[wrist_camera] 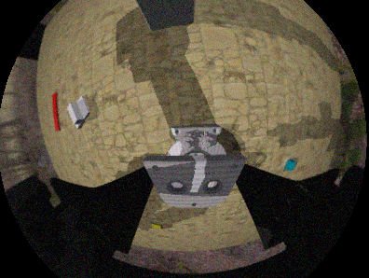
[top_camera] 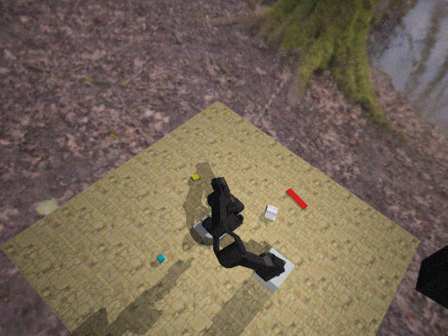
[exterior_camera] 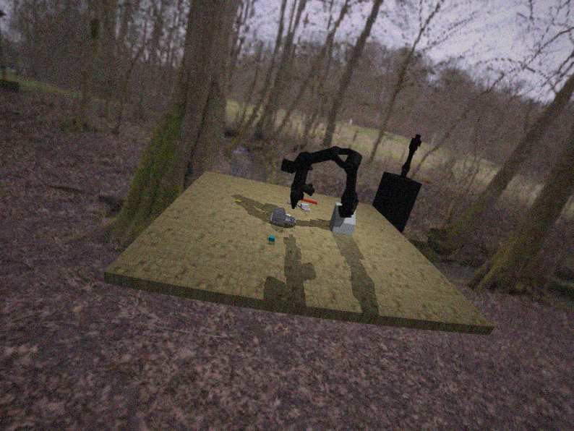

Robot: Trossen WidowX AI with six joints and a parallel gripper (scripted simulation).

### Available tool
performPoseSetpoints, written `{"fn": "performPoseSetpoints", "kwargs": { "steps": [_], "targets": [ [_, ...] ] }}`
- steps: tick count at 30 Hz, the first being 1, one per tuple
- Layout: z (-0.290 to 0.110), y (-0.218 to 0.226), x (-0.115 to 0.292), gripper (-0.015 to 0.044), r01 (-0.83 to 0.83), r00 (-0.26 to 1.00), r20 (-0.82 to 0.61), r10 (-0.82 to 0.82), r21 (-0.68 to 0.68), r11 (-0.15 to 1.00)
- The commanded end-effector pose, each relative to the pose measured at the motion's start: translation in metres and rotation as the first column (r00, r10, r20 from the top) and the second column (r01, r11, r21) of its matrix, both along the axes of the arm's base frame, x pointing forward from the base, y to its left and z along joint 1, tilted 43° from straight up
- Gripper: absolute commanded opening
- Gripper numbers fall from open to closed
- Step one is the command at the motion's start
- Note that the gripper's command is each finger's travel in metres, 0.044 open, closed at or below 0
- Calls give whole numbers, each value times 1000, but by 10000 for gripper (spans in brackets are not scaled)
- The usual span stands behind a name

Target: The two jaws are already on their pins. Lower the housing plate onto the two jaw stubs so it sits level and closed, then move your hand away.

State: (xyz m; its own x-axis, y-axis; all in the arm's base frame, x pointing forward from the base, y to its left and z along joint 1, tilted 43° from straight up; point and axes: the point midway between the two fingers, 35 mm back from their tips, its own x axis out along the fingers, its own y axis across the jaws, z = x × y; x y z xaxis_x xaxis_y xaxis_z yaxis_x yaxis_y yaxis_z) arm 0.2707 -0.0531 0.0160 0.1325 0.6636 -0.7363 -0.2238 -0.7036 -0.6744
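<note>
My gripper (exterior_camera: 294, 204) (wrist_camera: 193, 166) points down and is shut on the housing plate (wrist_camera: 225, 172), a grey plate with two round holes and a rounded edge. The plate spans between the fingers in the wrist view. The gripper and plate hang above the grey-white jaw assembly (top_camera: 206, 237) (exterior_camera: 278, 215) (wrist_camera: 197, 139), which stands on the table. In the wrist view the plate covers part of the assembly, so the jaw stubs cannot be told apart. The arm hides the plate and part of the assembly in the top view. A gap shows between fingertips and assembly in the exterior view.
A white notched block (top_camera: 271, 212) (exterior_camera: 304, 207) (wrist_camera: 78, 112) and a red bar (top_camera: 296, 198) (exterior_camera: 309, 202) (wrist_camera: 56, 112) lie to one side. A teal cube (top_camera: 161, 258) (exterior_camera: 271, 239) (wrist_camera: 290, 164) and a yellow piece (top_camera: 195, 176) (wrist_camera: 157, 226) lie elsewhere. The arm stands on a pale pedestal (top_camera: 283, 275) (exterior_camera: 342, 228).
</note>
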Motion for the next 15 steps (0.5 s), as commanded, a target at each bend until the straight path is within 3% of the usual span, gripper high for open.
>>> {"fn": "performPoseSetpoints", "kwargs": {
  "steps": [1, 15],
  "targets": [
    [1, 1, 0, 351, -3, 1000, 4, 3, 4, 1000],
    [7, 10, -9, 351, -3, 1000, 4, 3, 4, 1000]
  ]
}}
